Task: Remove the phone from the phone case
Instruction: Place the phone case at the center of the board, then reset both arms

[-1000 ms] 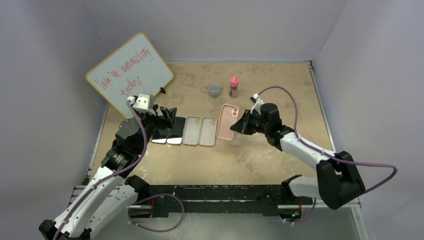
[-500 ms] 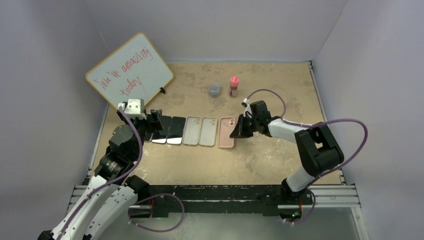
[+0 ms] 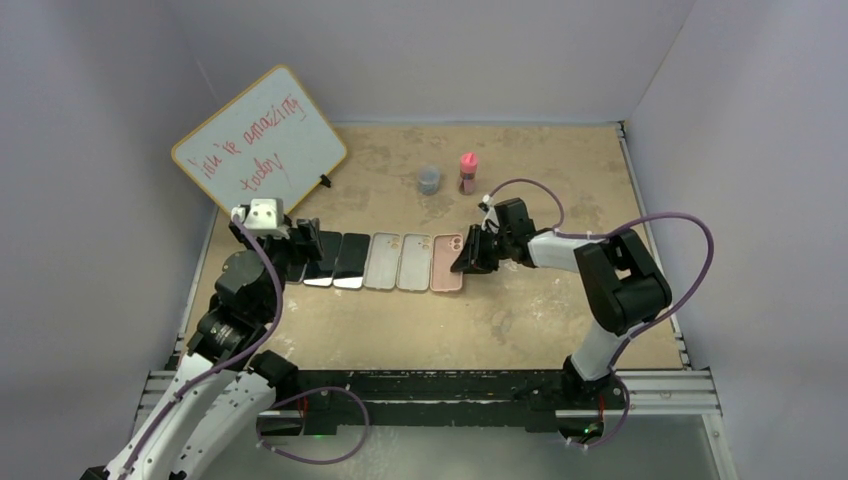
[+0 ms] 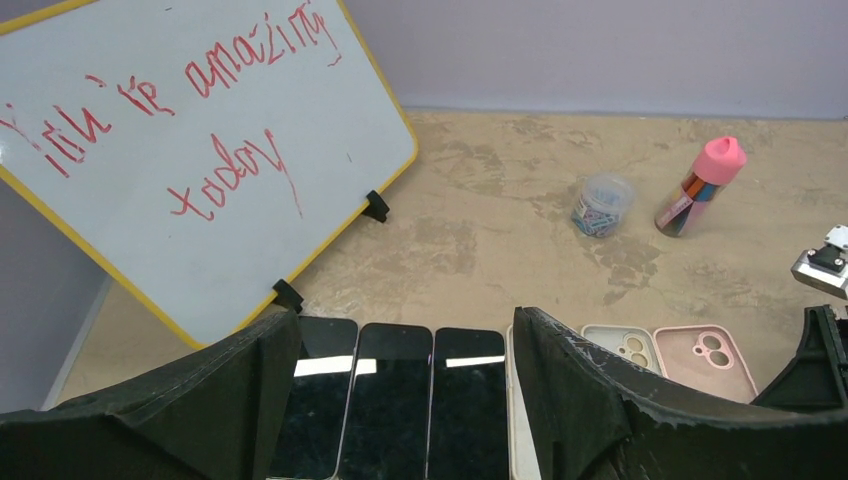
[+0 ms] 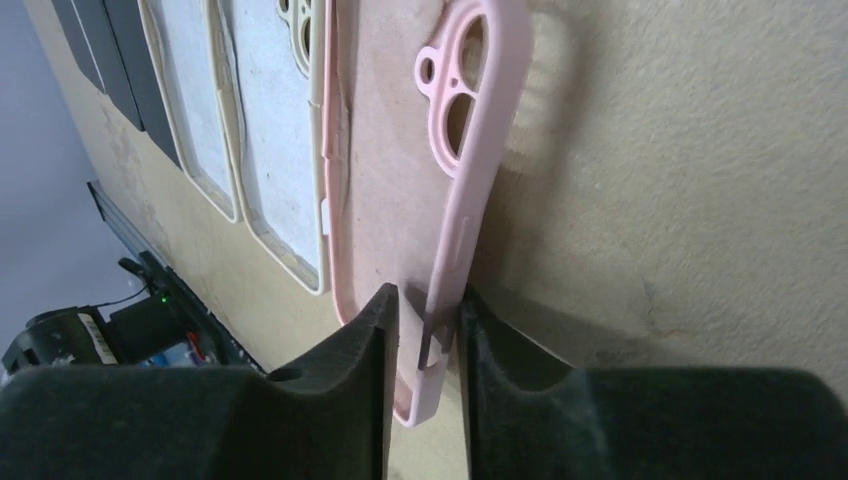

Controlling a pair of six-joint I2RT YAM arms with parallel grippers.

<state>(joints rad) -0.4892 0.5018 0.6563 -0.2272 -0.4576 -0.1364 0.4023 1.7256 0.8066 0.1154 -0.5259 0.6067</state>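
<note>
Phones [image 4: 390, 400] three, pale cases [image 3: 383, 262] two, pink case [image 5: 385, 180] one

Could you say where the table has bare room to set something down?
Free: the table's near strip, short of the phones and cases; back right beyond the bottle. Crowded: the middle row, with left end effector and right end effector.

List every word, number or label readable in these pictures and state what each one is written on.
"You're amazing": red marker, upper line on the whiteboard.
"today": red marker, lower line on the same whiteboard.
Label on the pink-capped bottle: too blurred to read.
No text shows on the phones or the pink case.
</note>
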